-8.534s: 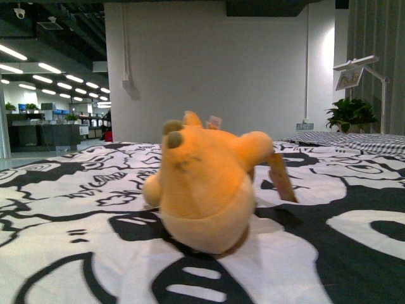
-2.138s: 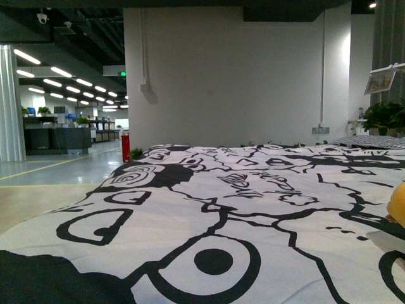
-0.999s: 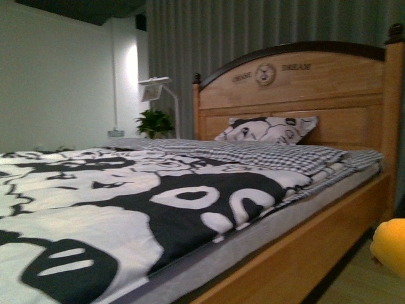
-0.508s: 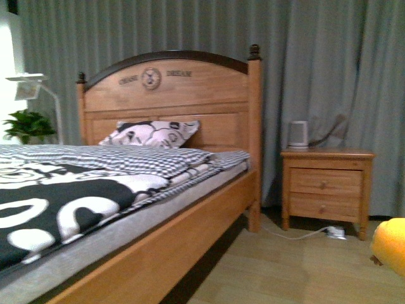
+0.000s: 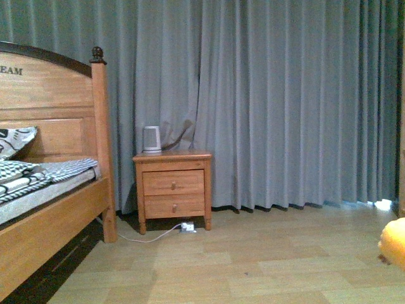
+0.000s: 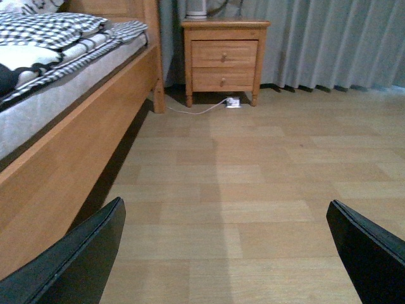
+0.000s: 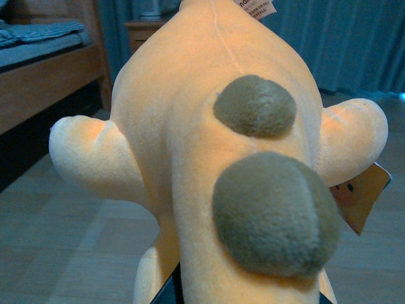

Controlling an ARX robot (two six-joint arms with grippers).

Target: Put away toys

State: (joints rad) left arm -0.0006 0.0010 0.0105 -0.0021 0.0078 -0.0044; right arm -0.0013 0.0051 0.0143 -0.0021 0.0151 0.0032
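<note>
Bed (image 5: 44, 209) slid left; right wrist shows plush (image 7: 209, 158), front barely; probably held.

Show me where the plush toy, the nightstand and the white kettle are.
plush toy (image 7: 190, 107), right wrist view, on its orange back.
nightstand (image 5: 173, 183), front view, on the top drawer front.
white kettle (image 5: 151, 139), front view, on its body.

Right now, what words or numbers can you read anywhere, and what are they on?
"EAM": on the headboard, front view; the picture's edge cuts off the start of the word.
White tag on the toy: there is print, but it is too small and cut off to read.
Card tag on the toy: only blurry marks, no words to read.
Nothing else readable.
</note>
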